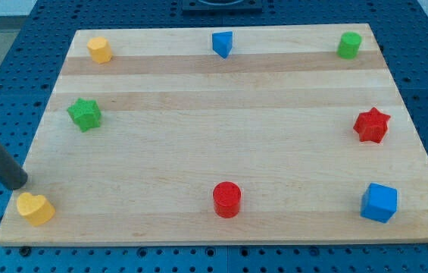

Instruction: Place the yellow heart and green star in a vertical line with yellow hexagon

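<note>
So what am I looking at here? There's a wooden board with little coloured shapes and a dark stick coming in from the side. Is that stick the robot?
Yes. The dark rod belongs to a robot arm. It has no fingers and holds nothing; it only pushes blocks by sliding my tip along the wooden board. There is one camera, looking down at the board from one side.

Around the edges lie eight small blocks. On the view's left: a yellow hexagon at the top, a green star below it, and a yellow heart at the bottom corner. Along the top: a blue block, roughly triangular, and a green block. On the right: a red star and a blue cube. At bottom centre: a red cylinder.

My tip sits just above and left of the yellow heart, very close; whether it touches, I cannot tell.
</note>
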`<state>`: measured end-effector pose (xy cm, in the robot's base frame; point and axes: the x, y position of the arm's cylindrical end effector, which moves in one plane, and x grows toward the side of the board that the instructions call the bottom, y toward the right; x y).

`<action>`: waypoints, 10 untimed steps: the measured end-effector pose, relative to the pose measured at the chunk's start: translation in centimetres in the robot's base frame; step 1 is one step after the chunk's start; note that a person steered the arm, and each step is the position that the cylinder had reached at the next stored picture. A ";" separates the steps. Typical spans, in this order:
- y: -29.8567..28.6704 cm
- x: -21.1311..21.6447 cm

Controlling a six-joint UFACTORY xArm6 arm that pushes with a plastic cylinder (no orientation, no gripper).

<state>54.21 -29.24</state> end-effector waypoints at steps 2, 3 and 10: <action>0.1 1.2; -1.2 1.2; 2.9 6.5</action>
